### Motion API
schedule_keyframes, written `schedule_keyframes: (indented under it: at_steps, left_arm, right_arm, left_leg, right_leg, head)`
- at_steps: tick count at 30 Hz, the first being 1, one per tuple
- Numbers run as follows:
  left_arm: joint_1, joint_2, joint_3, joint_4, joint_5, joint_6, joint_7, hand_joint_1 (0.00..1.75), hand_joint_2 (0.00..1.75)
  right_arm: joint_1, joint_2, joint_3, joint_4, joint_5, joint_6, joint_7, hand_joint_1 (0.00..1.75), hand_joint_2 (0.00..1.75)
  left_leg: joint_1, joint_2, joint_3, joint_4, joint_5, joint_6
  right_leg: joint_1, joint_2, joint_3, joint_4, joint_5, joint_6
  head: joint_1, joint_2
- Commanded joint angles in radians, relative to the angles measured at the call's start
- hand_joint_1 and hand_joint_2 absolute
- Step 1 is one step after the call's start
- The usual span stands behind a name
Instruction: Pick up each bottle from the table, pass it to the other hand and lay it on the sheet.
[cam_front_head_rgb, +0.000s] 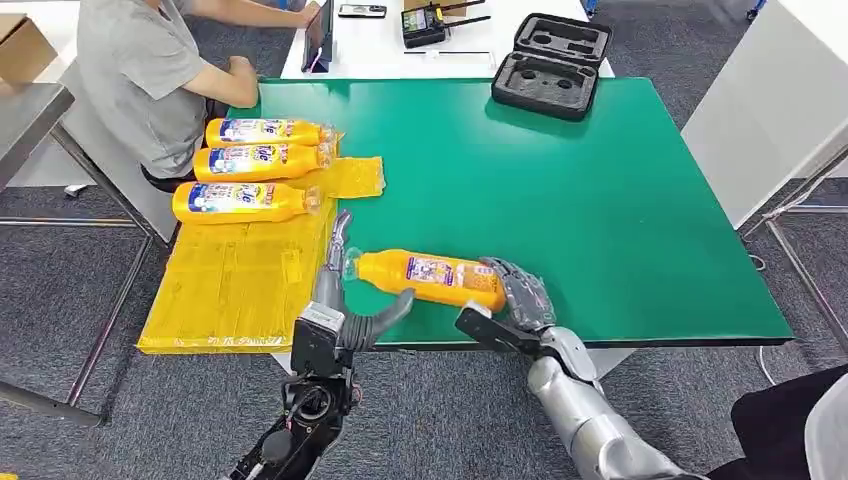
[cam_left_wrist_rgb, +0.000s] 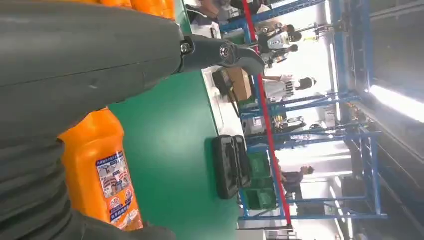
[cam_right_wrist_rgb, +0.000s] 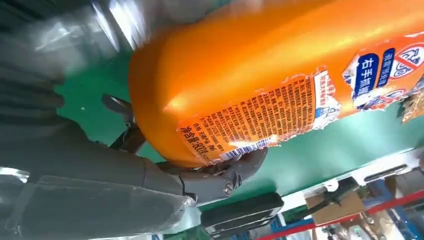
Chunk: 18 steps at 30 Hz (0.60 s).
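at the lower centre of the head view, an orange bottle (cam_front_head_rgb: 432, 279) is held just above the green surface (cam_front_head_rgb: 620, 200), its base gripped by the right hand (cam_front_head_rgb: 520, 300). the left hand (cam_front_head_rgb: 345, 290) is seen spread wide around the neck end, nothing yet gripped. the bottle is judged rigid, smooth and rather slippery, best taken around the body near the label. three like bottles (cam_front_head_rgb: 255, 160) are laid on the yellow sheet (cam_front_head_rgb: 235, 285) at upper left.

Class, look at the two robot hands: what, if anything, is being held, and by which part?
The right hand grips the orange bottle at its base end. The left hand is open around the cap end.
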Motion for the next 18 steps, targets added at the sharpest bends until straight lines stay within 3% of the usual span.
schedule_keyframes:
  at_steps: [1, 11, 13, 17, 18]
  left_arm:
    - [0.007, 0.004, 0.013, -0.095, 0.052, 0.059, 0.005, 0.00, 1.75]
    - [0.040, -0.015, 0.073, -0.176, 0.074, 0.068, 0.005, 0.00, 1.75]
    - [-0.009, -0.053, 0.082, -0.025, 0.188, -0.011, 0.005, 0.00, 1.75]
    - [0.043, -0.074, 0.150, 0.009, 0.165, -0.142, 0.005, 0.00, 1.75]
    - [0.041, -0.087, 0.173, 0.058, 0.193, -0.233, 0.005, 0.00, 1.75]
  right_arm:
    - [0.015, 0.031, -0.090, -0.108, -0.219, -0.017, -0.118, 1.75, 1.75]
    - [0.049, 0.015, 0.046, -0.188, -0.454, -0.001, -0.118, 1.75, 1.75]
    - [0.058, -0.002, 0.121, -0.263, -0.624, 0.044, -0.118, 1.75, 1.75]
    - [0.097, -0.021, 0.183, -0.359, -0.761, 0.124, -0.118, 1.75, 1.75]
    - [0.107, -0.028, 0.212, -0.391, -0.799, 0.173, -0.118, 1.75, 1.75]
  left_leg:
    - [0.001, 0.001, 0.000, 0.001, -0.001, -0.002]
    - [0.002, 0.003, 0.001, 0.001, -0.001, -0.002]
    - [0.001, 0.002, 0.000, 0.000, -0.001, -0.002]
    - [0.001, 0.001, 0.002, 0.000, -0.001, -0.002]
    - [0.001, 0.002, 0.002, -0.001, 0.000, -0.001]
  right_leg:
    - [0.002, 0.001, 0.000, 0.000, 0.000, -0.002]
    - [0.002, 0.002, 0.001, 0.000, 0.000, -0.002]
    - [0.001, 0.002, 0.000, 0.000, 0.000, -0.002]
    - [0.001, 0.001, 0.002, -0.001, 0.000, -0.002]
    - [0.001, 0.001, 0.002, -0.001, 0.000, -0.001]
  head:
    - [0.000, 0.000]
    - [0.000, 0.000]
    - [0.000, 0.000]
    - [0.000, 0.000]
    - [0.000, 0.000]
